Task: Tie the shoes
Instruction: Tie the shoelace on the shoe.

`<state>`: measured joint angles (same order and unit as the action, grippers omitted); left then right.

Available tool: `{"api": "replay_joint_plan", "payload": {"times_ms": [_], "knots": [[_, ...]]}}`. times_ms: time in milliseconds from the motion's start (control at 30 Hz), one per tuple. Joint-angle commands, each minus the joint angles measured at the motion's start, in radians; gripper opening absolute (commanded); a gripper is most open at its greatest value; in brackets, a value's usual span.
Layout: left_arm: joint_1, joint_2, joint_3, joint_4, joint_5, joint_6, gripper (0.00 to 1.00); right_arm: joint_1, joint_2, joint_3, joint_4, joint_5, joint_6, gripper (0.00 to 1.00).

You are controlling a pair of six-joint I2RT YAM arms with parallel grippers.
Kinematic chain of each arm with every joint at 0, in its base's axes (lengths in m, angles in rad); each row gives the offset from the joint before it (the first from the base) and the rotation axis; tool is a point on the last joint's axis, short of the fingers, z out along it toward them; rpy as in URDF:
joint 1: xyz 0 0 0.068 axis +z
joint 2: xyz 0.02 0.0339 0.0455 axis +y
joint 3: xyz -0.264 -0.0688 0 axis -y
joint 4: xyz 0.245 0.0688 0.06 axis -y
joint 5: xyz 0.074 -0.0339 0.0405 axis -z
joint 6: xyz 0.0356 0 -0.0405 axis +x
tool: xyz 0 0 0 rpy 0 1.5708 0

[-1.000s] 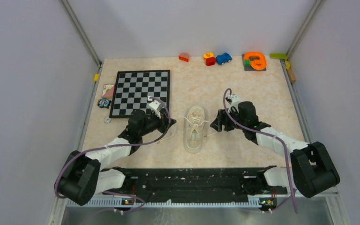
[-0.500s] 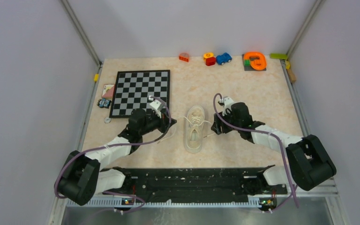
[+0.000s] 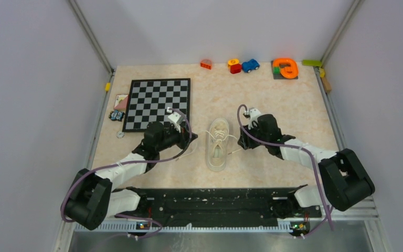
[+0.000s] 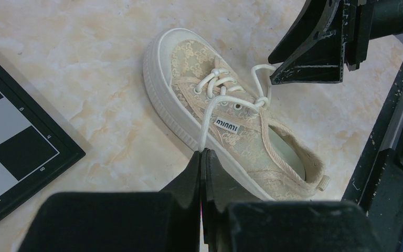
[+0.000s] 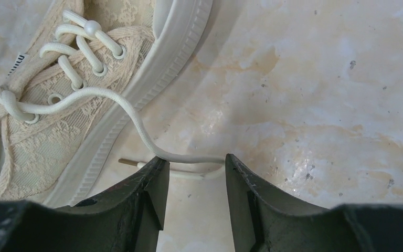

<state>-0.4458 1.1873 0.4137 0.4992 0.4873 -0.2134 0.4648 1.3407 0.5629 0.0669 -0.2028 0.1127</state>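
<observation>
One shoe: the cream sneaker [image 3: 218,149] lies on the table between the two arms, toe pointing away from their bases; the laces are threaded, with what looks like a first knot at the top eyelets; no bow
Left gripper [image 4: 203,153]: just beside the sneaker's left wall; pressed shut on the left lace [image 4: 208,123], which runs straight from the eyelets into the fingertips
Right gripper [image 5: 193,164]: low at the sneaker's right side; jaws stand apart astride the right lace [image 5: 131,113] where it arches above the table; nothing pinched yet
Risk, missed pinch: the right lace is thin and raised off the surface; fingers meeting too high would probably pass over it
Risk, slipping end: the lace tip [image 5: 128,161] lies close by; a hold so near the end could pull free
Risk, dragged shoe: the sneaker looks light and unanchored; a hard pull by the left gripper may slide or tip it
Around: a chessboard [image 3: 157,103] left of and beyond the sneaker; a blue toy car [image 3: 250,65] and an orange toy [image 3: 285,68] well beyond its toe
In the way: nothing lies between either gripper and the sneaker
</observation>
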Motion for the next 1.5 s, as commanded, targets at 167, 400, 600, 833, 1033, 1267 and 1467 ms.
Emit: {"api": "replay_joint_plan", "payload": {"times_ms": [167, 400, 600, 833, 1033, 1267, 1467], "knots": [[-0.001, 0.016, 0.043, 0.030, 0.019, 0.018, 0.00, 0.034, 0.041, 0.064, 0.084, -0.013, -0.037, 0.20], [-0.001, 0.016, 0.047, 0.028, 0.021, 0.014, 0.00, 0.034, -0.034, 0.047, 0.018, 0.015, 0.040, 0.00], [0.003, -0.006, 0.031, 0.023, -0.026, -0.015, 0.00, 0.011, -0.178, -0.057, 0.118, -0.033, 0.169, 0.00], [0.004, -0.002, 0.040, 0.016, -0.007, -0.011, 0.00, 0.012, -0.021, 0.048, -0.002, -0.068, 0.151, 0.00], [0.005, -0.005, 0.045, 0.011, 0.002, -0.003, 0.00, 0.023, 0.074, 0.112, -0.062, -0.002, 0.161, 0.07], [0.004, -0.003, 0.048, 0.006, 0.005, 0.004, 0.00, 0.040, 0.094, 0.126, -0.051, 0.029, 0.136, 0.25], [0.004, 0.003, 0.055, 0.003, 0.009, 0.012, 0.00, 0.047, 0.126, 0.143, -0.052, 0.022, 0.100, 0.28]]}}
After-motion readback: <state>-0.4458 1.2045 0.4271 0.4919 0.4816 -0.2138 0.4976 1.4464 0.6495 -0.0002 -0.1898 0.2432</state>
